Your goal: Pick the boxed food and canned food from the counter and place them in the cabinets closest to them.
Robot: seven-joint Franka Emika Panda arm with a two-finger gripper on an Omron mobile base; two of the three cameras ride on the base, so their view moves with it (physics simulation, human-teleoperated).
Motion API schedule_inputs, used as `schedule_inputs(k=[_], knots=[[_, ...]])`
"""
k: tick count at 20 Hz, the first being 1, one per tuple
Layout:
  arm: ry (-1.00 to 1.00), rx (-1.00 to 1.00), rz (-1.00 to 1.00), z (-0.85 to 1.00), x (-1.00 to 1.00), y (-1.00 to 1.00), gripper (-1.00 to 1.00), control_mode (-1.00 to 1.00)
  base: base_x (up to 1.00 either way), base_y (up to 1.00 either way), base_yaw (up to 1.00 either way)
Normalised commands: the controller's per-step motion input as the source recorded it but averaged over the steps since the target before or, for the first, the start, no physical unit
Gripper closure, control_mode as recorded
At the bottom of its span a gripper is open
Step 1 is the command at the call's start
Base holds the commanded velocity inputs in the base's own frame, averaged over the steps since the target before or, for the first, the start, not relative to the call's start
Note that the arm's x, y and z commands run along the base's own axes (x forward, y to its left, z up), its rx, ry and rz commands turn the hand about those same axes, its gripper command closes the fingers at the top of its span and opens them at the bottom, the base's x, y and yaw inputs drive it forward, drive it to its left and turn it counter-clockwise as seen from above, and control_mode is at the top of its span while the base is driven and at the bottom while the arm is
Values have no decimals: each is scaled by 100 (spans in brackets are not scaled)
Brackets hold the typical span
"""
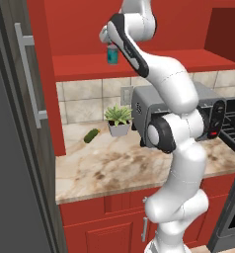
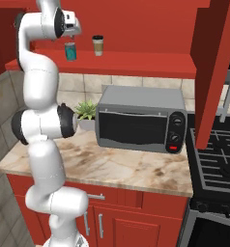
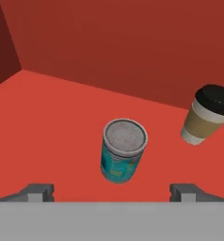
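Note:
The canned food (image 3: 123, 150), a teal can with a silvery top, stands upright on the open red shelf (image 3: 48, 122) of the cabinets. It also appears as the can (image 1: 112, 54) (image 2: 70, 51) in both base views. My gripper (image 3: 112, 190) hovers just above it, open, its fingertips (image 3: 38, 190) spread wide and apart from the can. From the base cameras the gripper (image 1: 109, 42) (image 2: 71, 36) sits directly over the can. The boxed food is out of view. The beige counter (image 1: 104, 168) lies below.
A tan paper cup (image 3: 207, 115) (image 2: 98, 45) with a dark lid stands on the shelf to the can's right. On the counter are a toaster oven (image 2: 141, 120), a potted plant (image 1: 118, 118) and a small green vegetable (image 1: 91, 135). A stove (image 2: 218, 164) is at the right, under an open cabinet door (image 2: 211, 72).

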Motion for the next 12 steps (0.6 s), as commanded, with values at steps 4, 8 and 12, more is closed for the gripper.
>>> schedule_inputs(k=[4, 8, 12], knots=[[-10, -3, 0, -38, -100, -6, -100, -100, 0, 0, 0], [-9, -2, 0, -63, -100, -21, -100, -100, 0, 0, 0], [-18, 6, 0, -25, -100, -37, -100, -100, 0, 0, 0]])
